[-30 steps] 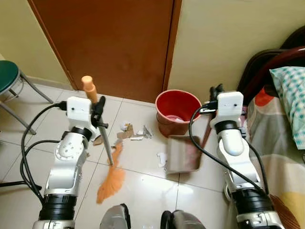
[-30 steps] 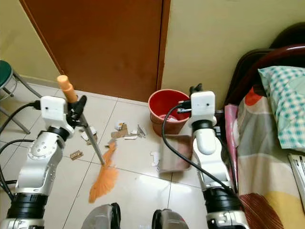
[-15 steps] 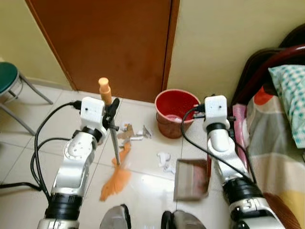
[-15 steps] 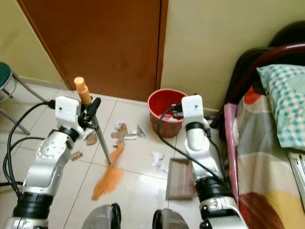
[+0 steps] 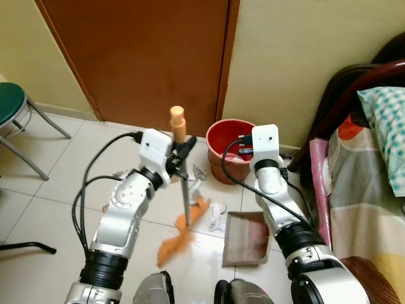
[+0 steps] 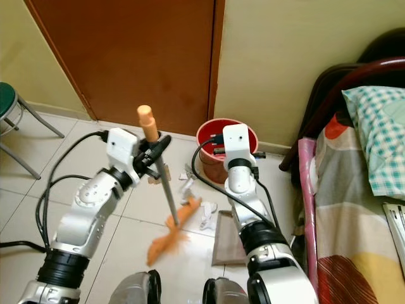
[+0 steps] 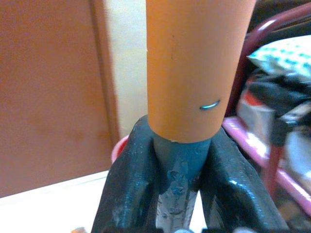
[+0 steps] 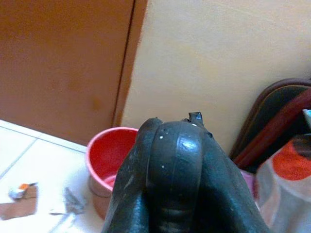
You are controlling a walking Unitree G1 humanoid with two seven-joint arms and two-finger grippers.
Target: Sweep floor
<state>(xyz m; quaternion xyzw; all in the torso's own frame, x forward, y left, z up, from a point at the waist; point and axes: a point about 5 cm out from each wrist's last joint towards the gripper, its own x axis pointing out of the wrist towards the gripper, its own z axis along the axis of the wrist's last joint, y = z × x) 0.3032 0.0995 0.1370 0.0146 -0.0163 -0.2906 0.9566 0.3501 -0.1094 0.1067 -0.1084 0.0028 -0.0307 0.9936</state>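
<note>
A broom with an orange grip (image 5: 178, 120), a grey metal shaft and orange bristles (image 5: 180, 237) stands tilted on the tiled floor. My left gripper (image 5: 183, 154) is shut on the shaft just below the grip; the left wrist view shows its fingers (image 7: 127, 184) clamped on it. The bristles lie close beside a brown dustpan (image 5: 246, 238) on the floor. White paper scraps (image 5: 216, 213) sit between the bristles and the pan. My right gripper (image 5: 245, 142) is beside the red bucket (image 5: 223, 140), shut on the dustpan's dark handle (image 8: 175, 160).
A brown door (image 5: 145, 57) and a yellow wall stand behind the bucket. A bed (image 5: 370, 190) with a dark frame and a checked pillow (image 5: 386, 120) borders the right side. A green stool (image 5: 9, 104) stands at the far left. My feet (image 5: 155, 290) are at the bottom edge.
My left arm has swept the broom to the right, up to the dustpan. My right arm has drawn the dustpan back toward me and shifted left, near the bucket.
</note>
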